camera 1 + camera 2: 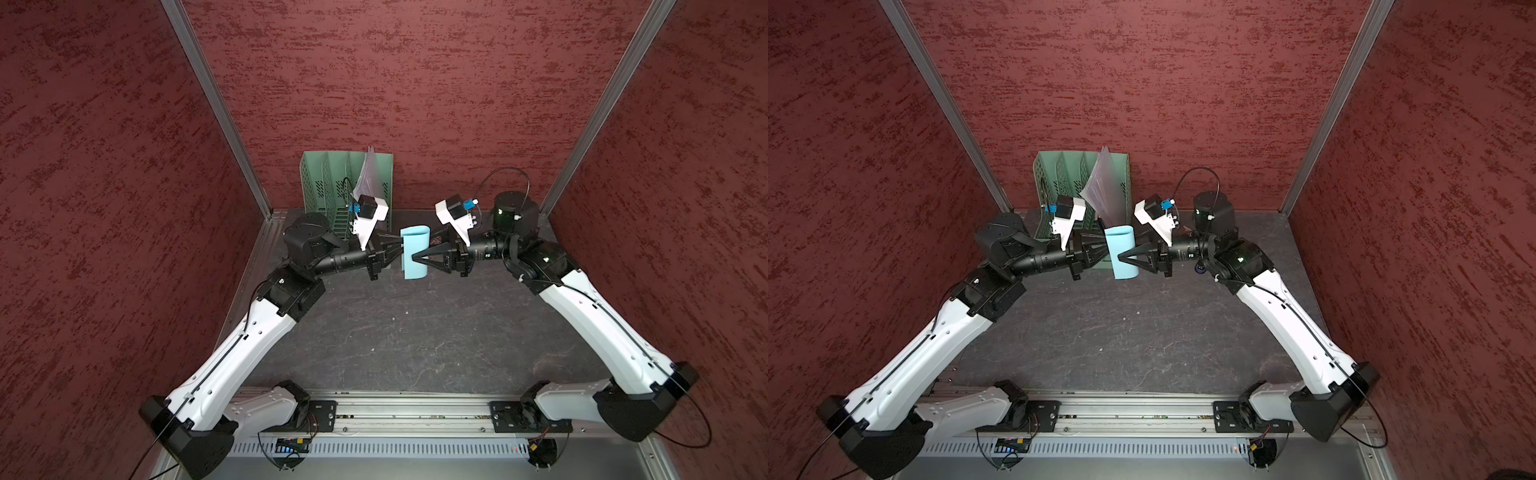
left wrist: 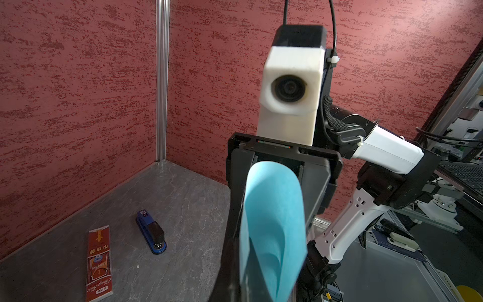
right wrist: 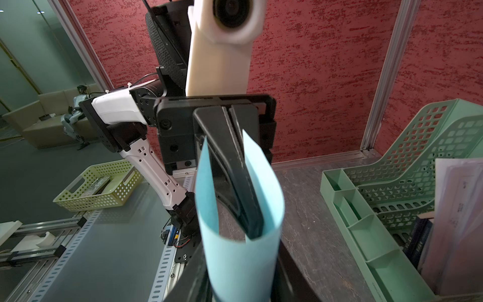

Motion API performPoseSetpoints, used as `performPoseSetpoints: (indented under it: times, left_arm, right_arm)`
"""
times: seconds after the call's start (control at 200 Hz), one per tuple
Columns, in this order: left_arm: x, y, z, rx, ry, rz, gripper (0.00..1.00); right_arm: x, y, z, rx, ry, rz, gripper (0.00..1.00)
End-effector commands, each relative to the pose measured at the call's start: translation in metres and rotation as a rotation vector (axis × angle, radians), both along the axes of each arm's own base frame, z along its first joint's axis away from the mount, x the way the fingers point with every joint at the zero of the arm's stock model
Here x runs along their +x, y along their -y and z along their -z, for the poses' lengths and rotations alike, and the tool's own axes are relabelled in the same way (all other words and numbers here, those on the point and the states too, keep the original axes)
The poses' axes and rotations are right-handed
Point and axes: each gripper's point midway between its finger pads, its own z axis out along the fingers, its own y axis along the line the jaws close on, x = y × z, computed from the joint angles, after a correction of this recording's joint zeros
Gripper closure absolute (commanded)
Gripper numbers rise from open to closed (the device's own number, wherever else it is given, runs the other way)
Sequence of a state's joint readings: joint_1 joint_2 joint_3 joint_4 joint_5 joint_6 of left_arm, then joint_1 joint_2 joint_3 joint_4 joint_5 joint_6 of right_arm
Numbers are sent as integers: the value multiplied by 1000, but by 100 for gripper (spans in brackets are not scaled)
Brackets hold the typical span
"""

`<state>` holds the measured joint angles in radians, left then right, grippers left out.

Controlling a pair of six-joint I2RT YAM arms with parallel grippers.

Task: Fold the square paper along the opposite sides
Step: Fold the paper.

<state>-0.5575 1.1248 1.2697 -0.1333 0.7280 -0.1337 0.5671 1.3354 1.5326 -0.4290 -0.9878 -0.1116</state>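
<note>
The square paper (image 1: 415,254) is suspended above the counter (image 1: 415,340), between the left tool (image 1: 400,248) and the right tool (image 1: 417,258). Behind them a file rack (image 1: 322,178) is set, with sheets (image 1: 368,174) in it.

The table (image 1: 415,332) lies open from its near edge to the middle, between the two arms, so a gripper could pass there. The far edge is tight. A green file rack (image 1: 322,183) with white papers (image 1: 368,173) stands on the left arm's side. Near the far right corner lie a blue stapler (image 2: 153,235) and a red packet (image 2: 99,264) (the right arm covers them in both top views). Above the far middle, the left gripper (image 1: 401,246) and right gripper (image 1: 414,258) meet at the square paper (image 1: 415,237), blocking that gap.
</note>
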Motion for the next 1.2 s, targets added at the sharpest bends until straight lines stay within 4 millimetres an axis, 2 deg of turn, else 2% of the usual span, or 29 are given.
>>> performPoseSetpoints:
  times: [0.0,0.165,0.426,0.526,0.691,1.197]
  left_arm:
    - [-4,0,-6,-13,29,11,100]
    - [-5,1,-7,-15,33,13,100]
    - [-3,2,-7,-15,34,13,100]
    - [-3,2,-7,-16,33,16,100]
    - [-1,3,-6,-16,29,18,100]
    - [-1,4,-5,-18,27,21,100]
  right_arm:
    - [-10,1,-23,45,60,-16,67]
    - [-10,0,-23,46,60,-21,74]
    - [-12,-1,-23,49,58,-30,76]
    - [-12,-1,-22,47,56,-30,75]
    - [-11,-1,-22,47,55,-29,66]
    - [-10,-2,-26,58,66,-22,69]
